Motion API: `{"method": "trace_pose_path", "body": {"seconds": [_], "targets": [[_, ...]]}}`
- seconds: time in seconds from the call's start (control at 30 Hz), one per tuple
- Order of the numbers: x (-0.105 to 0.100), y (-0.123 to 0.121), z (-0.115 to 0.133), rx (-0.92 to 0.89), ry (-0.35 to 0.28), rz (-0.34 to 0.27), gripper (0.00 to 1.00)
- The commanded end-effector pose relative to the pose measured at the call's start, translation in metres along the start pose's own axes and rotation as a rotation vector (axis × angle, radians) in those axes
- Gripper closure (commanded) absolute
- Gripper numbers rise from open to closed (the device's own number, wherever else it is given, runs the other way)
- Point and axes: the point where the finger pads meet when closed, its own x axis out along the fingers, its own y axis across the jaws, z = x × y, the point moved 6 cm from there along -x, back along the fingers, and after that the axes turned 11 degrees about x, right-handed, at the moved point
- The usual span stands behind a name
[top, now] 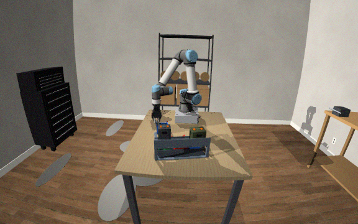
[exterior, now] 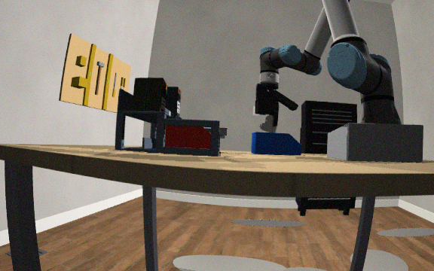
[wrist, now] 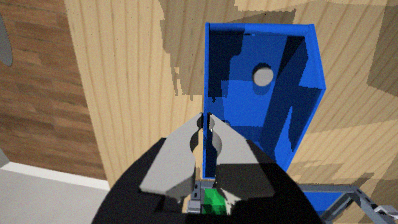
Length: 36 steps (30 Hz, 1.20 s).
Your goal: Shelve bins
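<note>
The blue bin (wrist: 260, 95) lies on the table with its open top toward the wrist camera and a grey round part (wrist: 263, 76) inside. My gripper (wrist: 205, 113) stands over the bin's left wall, with one finger on each side of it, shut on that thin wall. In the exterior view the gripper (exterior: 267, 124) reaches down onto the top edge of the blue bin (exterior: 275, 143), which rests on the table. The grey shelf stands a little further along the table, with a red bin (exterior: 187, 137) in it.
Two dark boxes (top: 164, 131) (top: 197, 132) sit on the top of the shelf (top: 182, 147). The robot's grey base block (exterior: 375, 142) stands close beside the blue bin. The table's left edge (wrist: 80, 100) runs near the gripper.
</note>
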Motion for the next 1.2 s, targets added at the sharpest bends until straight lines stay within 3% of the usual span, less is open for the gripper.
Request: {"method": "trace_pose_path", "body": {"seconds": [0.0,1.17], "targets": [[0.001,0.001,-0.002,0.001,0.002,0.003,1.00],[-0.010,-0.001,0.000,0.001,-0.002,-0.002,1.00]]}}
